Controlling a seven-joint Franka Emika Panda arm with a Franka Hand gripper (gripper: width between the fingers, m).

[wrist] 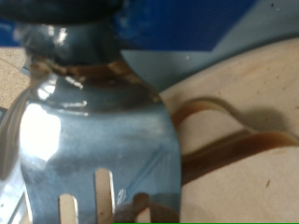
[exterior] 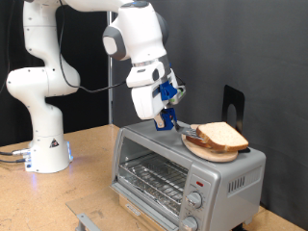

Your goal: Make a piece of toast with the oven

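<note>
The silver-grey oven [exterior: 183, 178] stands at the exterior view's bottom right; its wire rack [exterior: 154, 178] shows in the front. On its top lies a round wooden board [exterior: 214, 151] with pale bread slices [exterior: 223, 136] stacked on it; no single slice lies apart. My gripper [exterior: 168, 104] hangs over the oven's top, just left of the board, shut on a metal fork [exterior: 166, 119]. In the wrist view the fork's shiny tines [wrist: 93, 149] fill the frame and point at the bread's pale face and brown crust [wrist: 234, 121].
Two round knobs [exterior: 196, 200] and a red light [exterior: 199, 181] sit on the oven's front right. The robot base [exterior: 43, 149] stands at the left on the wooden table [exterior: 87, 164]. A grey flat piece [exterior: 85, 219] lies in front of the oven.
</note>
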